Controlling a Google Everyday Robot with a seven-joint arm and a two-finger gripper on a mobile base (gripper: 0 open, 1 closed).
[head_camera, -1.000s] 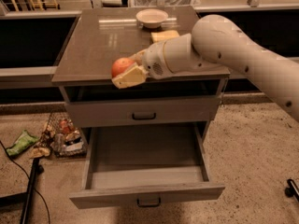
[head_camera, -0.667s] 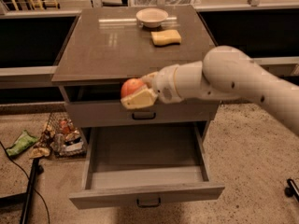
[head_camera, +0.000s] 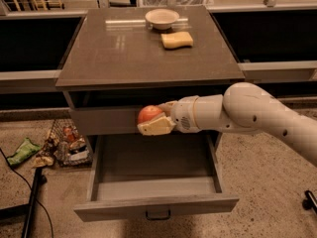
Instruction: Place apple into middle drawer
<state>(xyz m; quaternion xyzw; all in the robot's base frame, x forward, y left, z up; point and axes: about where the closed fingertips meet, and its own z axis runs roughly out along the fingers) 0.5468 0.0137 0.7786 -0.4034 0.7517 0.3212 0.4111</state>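
The orange-red apple (head_camera: 148, 114) is held in my gripper (head_camera: 154, 120), which is shut on it. The gripper sits in front of the closed upper drawer, just above the back of the open middle drawer (head_camera: 156, 172). That drawer is pulled far out; its grey inside is bare and its dark pull handle (head_camera: 157, 214) shows on the front panel. My white arm (head_camera: 247, 115) reaches in from the right.
A white bowl (head_camera: 162, 18) and a yellow sponge (head_camera: 177, 39) sit at the back of the cabinet top (head_camera: 124, 53). A wire basket of packets (head_camera: 67, 143) stands on the floor at left, beside a green packet (head_camera: 22, 150) and a dark pole (head_camera: 29, 207).
My gripper has carried the apple down from the cabinet top's front edge, over the edge, to in front of the upper drawer above the open drawer.
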